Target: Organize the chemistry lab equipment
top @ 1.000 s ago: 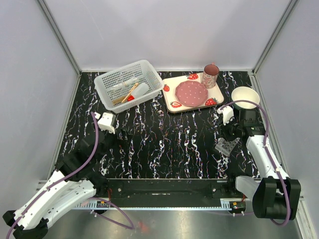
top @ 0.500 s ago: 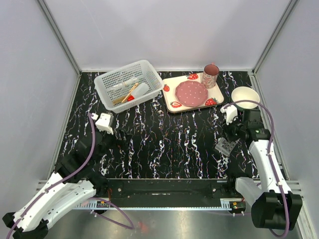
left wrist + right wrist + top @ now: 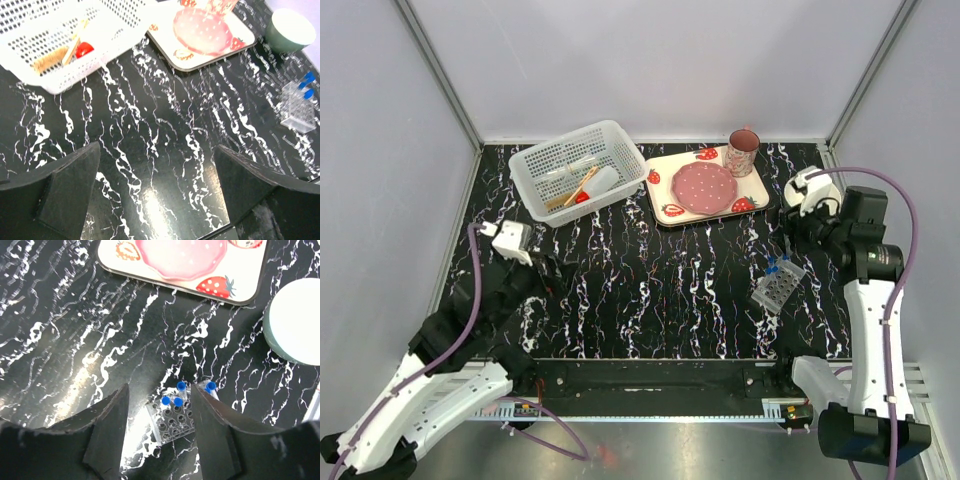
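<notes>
- Right gripper [image 3: 160,391]: the jaws are spread wide and there's nothing pinched between them.
- Looking down through that gap in the right wrist view, we see the clear grid tube rack [image 3: 172,424] on the black marbled table [image 3: 650,290]. A few blue-capped vials [image 3: 174,401] are poking out of it.
- In the top view the rack sits at lower right, just below the right arm's fingers.
- Left gripper [image 3: 157,149]: its jaws are also wide apart and empty, with only bare table showing between them.
- From the left wrist the rack is way off at the right edge of the frame, well apart from that gripper.
- The white basket [image 3: 538,160] is at upper left of the top view. It holds the white squeeze bottle [image 3: 600,181] with its red cap, the wooden-handled tool [image 3: 75,41] and some clear plastic tubes [image 3: 565,172].
- The strawberry-print tray [image 3: 670,211] is just right of the basket, with the pink plate [image 3: 704,188] and mug [image 3: 743,152] on it.
- The round white bowl [image 3: 295,322] is right of the tray, mostly hidden by the right arm in the top view.
</notes>
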Controlling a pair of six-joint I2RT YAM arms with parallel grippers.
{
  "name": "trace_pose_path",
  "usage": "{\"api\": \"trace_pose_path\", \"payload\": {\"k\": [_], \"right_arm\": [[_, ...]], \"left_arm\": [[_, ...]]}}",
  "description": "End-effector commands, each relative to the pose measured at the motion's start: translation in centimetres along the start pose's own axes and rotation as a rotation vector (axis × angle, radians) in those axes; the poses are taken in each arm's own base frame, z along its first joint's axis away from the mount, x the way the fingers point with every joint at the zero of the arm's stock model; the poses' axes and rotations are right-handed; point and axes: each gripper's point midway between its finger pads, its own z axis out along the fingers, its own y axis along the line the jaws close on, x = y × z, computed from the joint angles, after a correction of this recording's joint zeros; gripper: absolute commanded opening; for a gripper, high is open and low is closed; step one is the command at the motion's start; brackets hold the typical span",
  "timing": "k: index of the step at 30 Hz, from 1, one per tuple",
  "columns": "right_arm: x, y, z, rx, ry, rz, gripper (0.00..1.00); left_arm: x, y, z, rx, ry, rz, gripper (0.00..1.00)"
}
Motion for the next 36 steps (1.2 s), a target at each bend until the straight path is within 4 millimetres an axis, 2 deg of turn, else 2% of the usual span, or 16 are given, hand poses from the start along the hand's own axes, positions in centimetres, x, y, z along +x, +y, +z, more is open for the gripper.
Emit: {"api": "trace_pose_path", "payload": {"k": [1,2,4,5,6,7,8,9,11,12,14,17,20,24,36], "right_arm": [[-3.0,1.3,-2.0,-0.046,-0.075,0.063,0.61],[-3.8,1.3,-2.4,-0.042,-0.094,0.060,0.64],[-4.7,1.0,-3.0,-0.015,-0.113,0.090,0.71],[-5.7,0.8,-3.6,0.006,-0.136,0.091,0.84],[-6.2,0.2,-4.1,0.050,-0.147,0.125,0.91],[-7.0,-0.4,-4.6,0.090,-0.174,0.134,0.99],[-8.4,-1.1,-5.7,0.145,-0.215,0.140,1.00],[-9.0,-2.8,-6.8,0.265,-0.243,0.212,1.00],[-11.5,-4.5,-9.4,0.396,-0.342,0.257,1.00],[-12.0,-5.4,-10.4,0.464,-0.367,0.308,1.00],[-13.6,-5.9,-12.4,0.517,-0.435,0.344,1.00],[-15.1,-6.1,-14.6,0.565,-0.498,0.332,1.00],[-16.1,-5.8,-16.4,0.588,-0.556,0.315,1.00],[-16.6,-5.1,-17.8,0.589,-0.596,0.317,1.00],[-15.6,-4.6,-19.1,0.622,-0.602,0.336,1.00]], "left_arm": [[-4.1,-1.0,-0.9,0.010,-0.045,-0.015,0.99],[-4.0,-0.8,-0.9,-0.008,-0.026,-0.007,0.99],[-5.3,-0.6,-0.9,-0.043,-0.022,-0.016,0.99],[-5.4,-0.1,-0.9,-0.078,-0.005,-0.017,0.99],[-7.0,-0.3,-1.5,-0.077,-0.030,-0.025,0.99],[-7.4,-0.5,-1.2,-0.081,-0.014,-0.015,0.99],[-7.8,-0.9,-1.4,-0.067,-0.002,-0.012,0.99],[-10.0,-1.6,-2.5,-0.038,-0.043,-0.025,0.99],[-11.5,-3.0,-3.1,0.024,-0.032,-0.011,0.99],[-13.7,-3.7,-4.0,0.051,-0.072,-0.017,0.99],[-15.9,-4.4,-5.6,0.090,-0.112,-0.011,0.99],[-17.1,-4.8,-6.4,0.106,-0.128,0.005,0.99],[-17.3,-4.9,-6.6,0.112,-0.128,0.009,0.99],[-17.4,-5.1,-7.1,0.130,-0.133,-0.001,0.99],[-17.0,-4.7,-8.9,0.146,-0.153,-0.030,0.99]]}}
